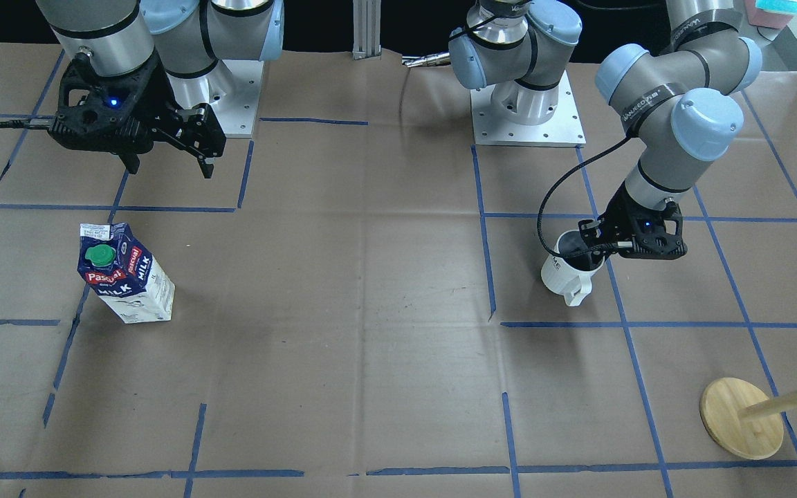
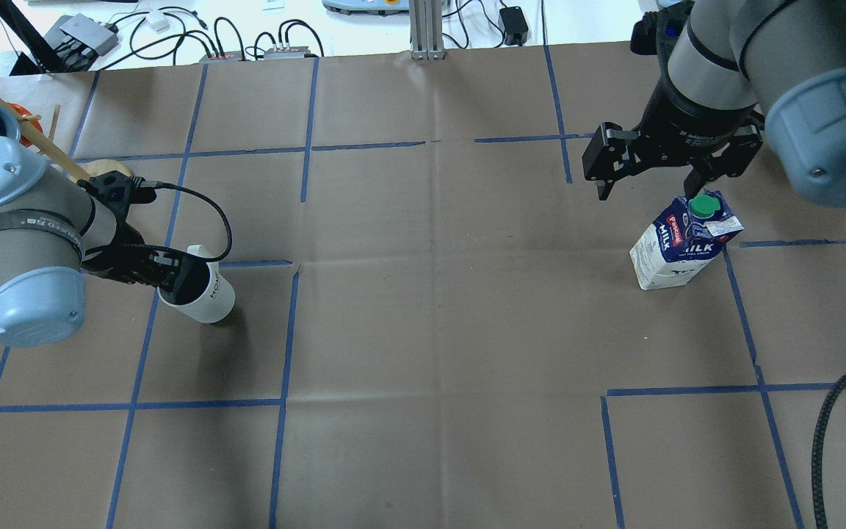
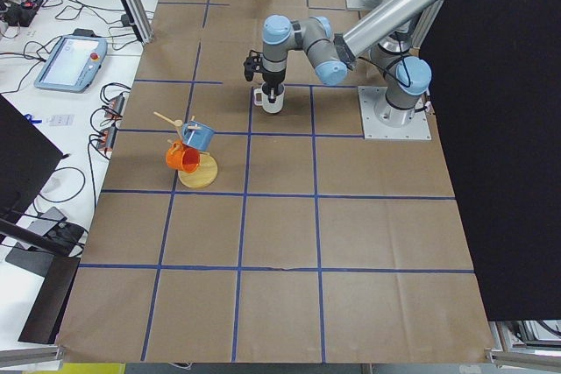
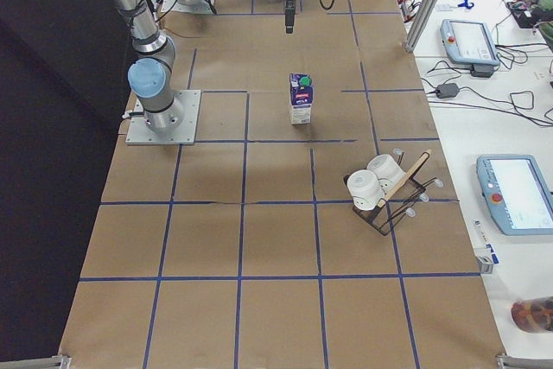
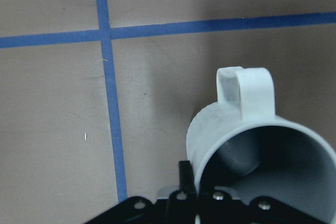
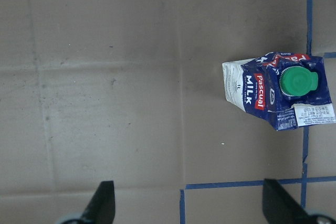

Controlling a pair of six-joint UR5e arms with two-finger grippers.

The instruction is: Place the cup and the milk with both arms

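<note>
So the left gripper (image 1: 596,250) is clamped on the rim of the cup (image 1: 564,277), one finger inside and one outside. It grips the side about a quarter turn from the handle, which points away from the robot. The cup sits near a crossing of blue tape lines (image 1: 623,324).

The right gripper (image 1: 170,168) hangs with its jaws spread wide and nothing in them. The milk (image 1: 127,275) stands upright close by, not between the fingers.

There's loads of bare brown table (image 1: 371,277) between cup and milk. A wooden mug rack (image 1: 741,418) sits well apart from the cup.
</note>
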